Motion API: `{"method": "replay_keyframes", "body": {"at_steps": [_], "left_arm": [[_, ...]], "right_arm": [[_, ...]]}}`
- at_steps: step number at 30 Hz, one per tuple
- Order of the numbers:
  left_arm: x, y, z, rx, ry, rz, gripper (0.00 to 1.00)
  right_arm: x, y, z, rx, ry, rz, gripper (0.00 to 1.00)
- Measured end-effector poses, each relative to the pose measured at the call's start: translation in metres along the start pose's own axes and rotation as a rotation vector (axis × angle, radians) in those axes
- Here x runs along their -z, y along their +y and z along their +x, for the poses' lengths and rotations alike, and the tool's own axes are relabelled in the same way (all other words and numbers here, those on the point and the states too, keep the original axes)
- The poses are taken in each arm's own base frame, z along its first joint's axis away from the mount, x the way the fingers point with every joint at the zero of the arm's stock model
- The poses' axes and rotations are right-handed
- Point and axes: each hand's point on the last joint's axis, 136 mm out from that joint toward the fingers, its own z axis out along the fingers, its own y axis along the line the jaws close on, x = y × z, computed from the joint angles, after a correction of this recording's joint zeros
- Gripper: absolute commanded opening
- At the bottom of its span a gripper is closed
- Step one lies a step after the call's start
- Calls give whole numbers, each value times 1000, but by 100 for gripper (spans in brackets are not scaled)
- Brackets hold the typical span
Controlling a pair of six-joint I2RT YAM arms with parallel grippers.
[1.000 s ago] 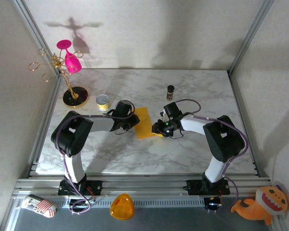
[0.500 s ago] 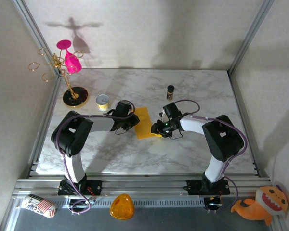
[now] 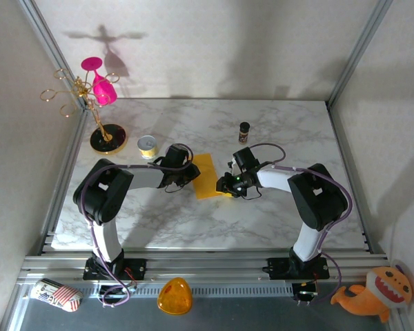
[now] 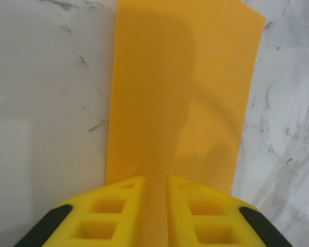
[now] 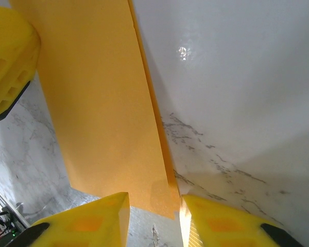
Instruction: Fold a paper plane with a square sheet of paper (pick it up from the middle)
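Note:
The square sheet of paper (image 3: 206,174) lies folded in half as an orange-yellow rectangle on the marble table (image 3: 283,221). My left gripper (image 3: 191,178) is at its left edge. In the left wrist view the sheet (image 4: 180,92) runs from its far edge back into the narrow slot between the yellow fingers, and the gripper (image 4: 155,181) is part shut above it. My right gripper (image 3: 225,185) is at the sheet's near right corner. In the right wrist view that gripper (image 5: 154,198) stands open, and the corner of the sheet (image 5: 98,103), with both layers showing, lies between its fingertips.
A small dark spice bottle (image 3: 244,131) stands behind the right gripper. A yellow round tin (image 3: 147,145) sits behind the left arm, beside a gold rack (image 3: 107,137) holding a pink glass (image 3: 101,86). An orange dome (image 3: 174,296) and a plush toy (image 3: 372,295) lie off the table's front.
The right gripper has edged a little to the left, toward the sheet's corner, and its jaws have narrowed slightly. The left gripper and the sheet have not moved.

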Motion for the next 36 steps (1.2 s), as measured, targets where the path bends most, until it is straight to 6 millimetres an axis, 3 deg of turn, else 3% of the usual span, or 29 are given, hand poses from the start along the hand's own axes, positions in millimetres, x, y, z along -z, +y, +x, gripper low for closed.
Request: {"method": "replay_keyframes", "body": {"at_steps": [36], "left_arm": [[0,0,0,0,1,0,17]], "right_arm": [[3,11,-6,-13,-36,-43,19]]}}
